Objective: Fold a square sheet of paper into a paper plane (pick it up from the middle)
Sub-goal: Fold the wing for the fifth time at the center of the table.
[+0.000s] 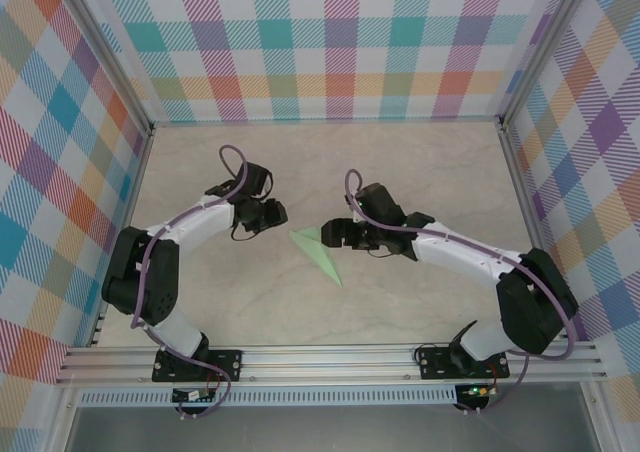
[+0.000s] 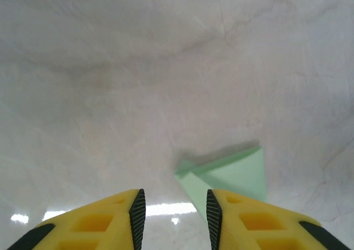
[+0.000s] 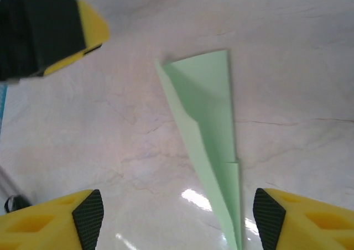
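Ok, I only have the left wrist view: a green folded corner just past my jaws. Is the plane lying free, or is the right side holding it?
Observer: Free. From the top, the paper plane lies flat on the table, with nothing gripping it.
Operator: Which way is its nose?
Observer: Toward the near edge, angled to the robot's right. The corner you see is the wide tail.
Operator: And the right gripper?
Observer: The right gripper has its jaws wide open and empty. In its wrist view the plane's slim end runs down between them.
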`<state>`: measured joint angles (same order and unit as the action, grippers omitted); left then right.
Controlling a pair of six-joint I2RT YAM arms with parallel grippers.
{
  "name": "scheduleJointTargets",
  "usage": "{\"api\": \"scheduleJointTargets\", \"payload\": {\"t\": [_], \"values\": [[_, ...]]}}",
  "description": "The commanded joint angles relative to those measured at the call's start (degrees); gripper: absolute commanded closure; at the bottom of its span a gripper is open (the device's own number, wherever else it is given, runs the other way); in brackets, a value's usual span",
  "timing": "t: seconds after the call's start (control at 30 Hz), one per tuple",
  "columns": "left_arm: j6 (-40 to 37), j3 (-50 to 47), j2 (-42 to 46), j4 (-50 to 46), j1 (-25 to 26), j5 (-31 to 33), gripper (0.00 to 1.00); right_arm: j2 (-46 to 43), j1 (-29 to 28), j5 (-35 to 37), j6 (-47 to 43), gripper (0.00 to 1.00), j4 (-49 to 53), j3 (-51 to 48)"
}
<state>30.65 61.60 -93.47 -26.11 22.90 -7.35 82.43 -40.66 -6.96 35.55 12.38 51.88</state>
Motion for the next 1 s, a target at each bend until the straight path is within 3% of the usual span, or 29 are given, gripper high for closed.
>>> {"api": "scheduleJointTargets", "payload": {"t": [0.0, 0.13, 0.33, 0.67, 0.97], "values": [[4.57, 2.52, 2.31, -7.58, 4.51, 7.04, 0.60, -2.18, 1.49, 10.91, 2.03, 0.14, 4.99, -4.01], [10.02, 3.43, 1.91, -9.49, 10.24, 9.39, 0.53, -3.58, 3.57, 15.54, 4.91, 0.01, 6.66, -6.70], [14.32, 6.67, -2.76, -9.92, 15.86, 8.65, 0.47, -3.68, 5.75, 17.24, 7.94, 0.00, 7.57, -9.58], [10.68, 19.13, -16.54, -19.20, 19.75, 10.98, 0.47, -3.77, 6.11, 18.71, 9.16, 0.00, 9.81, -10.31], [12.00, 16.51, -13.51, -19.73, 20.33, 10.89, 0.53, -2.69, 6.12, 18.91, 9.44, 0.00, 10.39, -9.83]]}}
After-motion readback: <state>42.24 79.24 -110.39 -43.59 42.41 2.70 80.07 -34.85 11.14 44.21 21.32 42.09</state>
